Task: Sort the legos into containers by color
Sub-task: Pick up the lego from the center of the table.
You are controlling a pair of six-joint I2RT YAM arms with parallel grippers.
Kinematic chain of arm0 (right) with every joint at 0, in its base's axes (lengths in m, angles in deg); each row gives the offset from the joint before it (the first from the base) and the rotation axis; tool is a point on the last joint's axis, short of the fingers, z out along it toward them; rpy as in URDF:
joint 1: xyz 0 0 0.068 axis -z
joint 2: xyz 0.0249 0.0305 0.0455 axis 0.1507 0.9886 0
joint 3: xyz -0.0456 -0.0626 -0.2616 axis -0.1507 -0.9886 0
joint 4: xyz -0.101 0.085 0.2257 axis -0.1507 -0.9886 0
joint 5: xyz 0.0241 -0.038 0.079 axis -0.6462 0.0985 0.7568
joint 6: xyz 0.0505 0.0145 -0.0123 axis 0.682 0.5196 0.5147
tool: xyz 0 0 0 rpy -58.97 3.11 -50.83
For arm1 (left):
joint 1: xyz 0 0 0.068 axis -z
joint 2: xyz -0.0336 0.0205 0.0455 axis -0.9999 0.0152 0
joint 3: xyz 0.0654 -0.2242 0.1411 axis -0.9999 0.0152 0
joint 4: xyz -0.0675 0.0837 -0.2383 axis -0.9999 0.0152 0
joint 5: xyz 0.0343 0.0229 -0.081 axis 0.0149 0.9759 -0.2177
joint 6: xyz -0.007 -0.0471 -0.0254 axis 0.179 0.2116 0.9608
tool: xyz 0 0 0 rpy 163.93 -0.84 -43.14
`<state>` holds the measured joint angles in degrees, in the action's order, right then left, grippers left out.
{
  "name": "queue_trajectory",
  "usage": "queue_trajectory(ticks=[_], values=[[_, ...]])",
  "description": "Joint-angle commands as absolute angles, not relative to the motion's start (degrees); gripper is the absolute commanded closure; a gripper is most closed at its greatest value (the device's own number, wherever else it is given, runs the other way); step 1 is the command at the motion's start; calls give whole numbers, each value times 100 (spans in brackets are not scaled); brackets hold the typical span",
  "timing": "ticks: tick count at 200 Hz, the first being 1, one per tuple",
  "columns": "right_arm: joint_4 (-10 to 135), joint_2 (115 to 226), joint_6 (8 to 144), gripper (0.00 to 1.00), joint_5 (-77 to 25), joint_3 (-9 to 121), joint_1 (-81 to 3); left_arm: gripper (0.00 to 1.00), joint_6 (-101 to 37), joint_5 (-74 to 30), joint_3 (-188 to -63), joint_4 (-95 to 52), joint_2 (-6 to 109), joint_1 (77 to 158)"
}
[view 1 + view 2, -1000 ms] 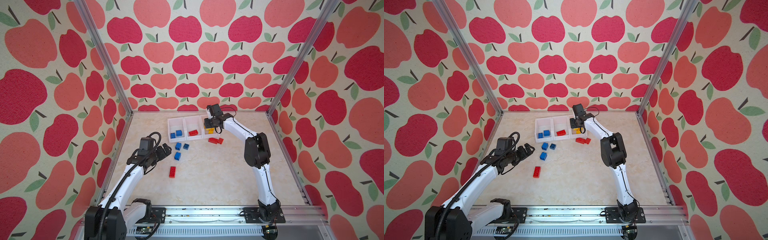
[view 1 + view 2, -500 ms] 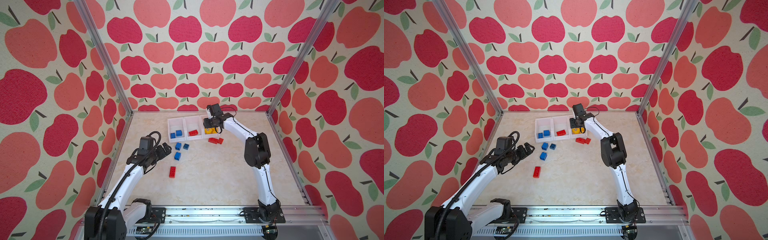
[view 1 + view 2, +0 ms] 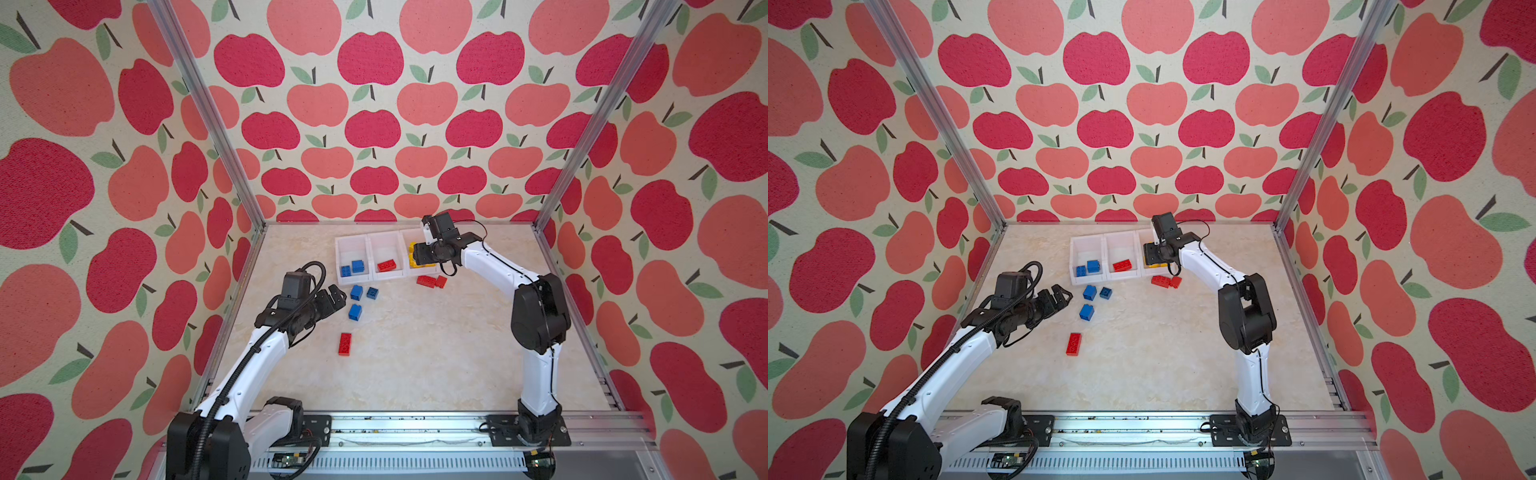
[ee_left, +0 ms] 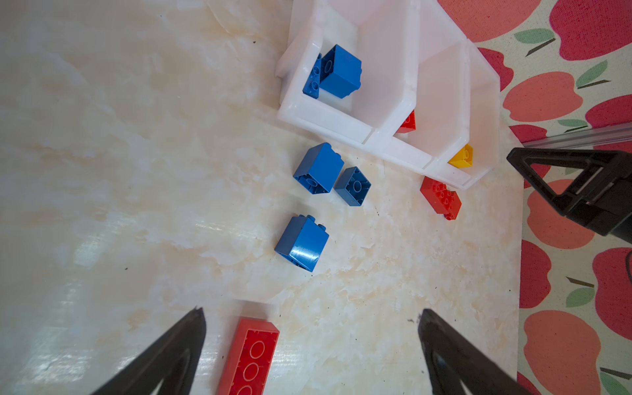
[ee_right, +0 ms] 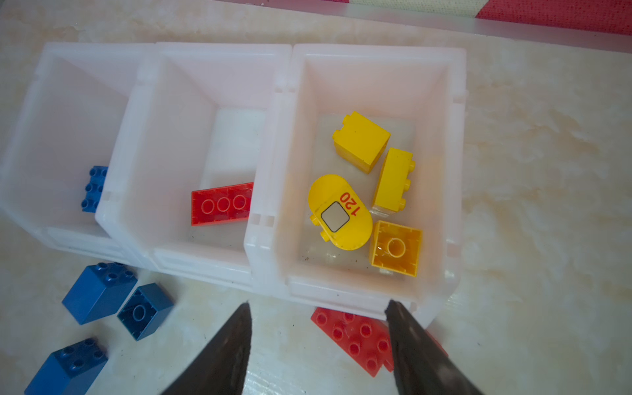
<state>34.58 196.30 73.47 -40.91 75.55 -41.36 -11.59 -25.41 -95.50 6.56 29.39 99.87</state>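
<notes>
Long red brick cut off, yellow bricks half-hidden

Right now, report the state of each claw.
Left claw: open, holding nothing.
Right claw: open, holding nothing.

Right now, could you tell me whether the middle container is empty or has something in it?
Not empty: the middle container holds one red lego on its floor.

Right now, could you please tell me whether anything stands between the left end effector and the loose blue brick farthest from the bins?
Nothing visible does. The open left end effector hangs near that blue brick with only bare tabletop between them; the long red brick lies off that line.
</notes>
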Motion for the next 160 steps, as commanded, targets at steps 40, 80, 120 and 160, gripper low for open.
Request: queue_trajectory(ticks=[40,80,120,160], values=[[3469,18372,7538,26,-4044,6356,-4431,2,-1439,-2105,-9848,1628,3314,10537],[3436,17702,7726,24,-4061,5619,-4549,11,-1452,-1751,-9958,2138,3652,11076],[3339,17270,7871,22,-4073,5184,-4589,24,-1568,-1439,-10287,2718,4370,11532],[3311,16994,7968,21,-4138,4937,-4587,34,-1656,-1264,-10492,2880,4989,11792]])
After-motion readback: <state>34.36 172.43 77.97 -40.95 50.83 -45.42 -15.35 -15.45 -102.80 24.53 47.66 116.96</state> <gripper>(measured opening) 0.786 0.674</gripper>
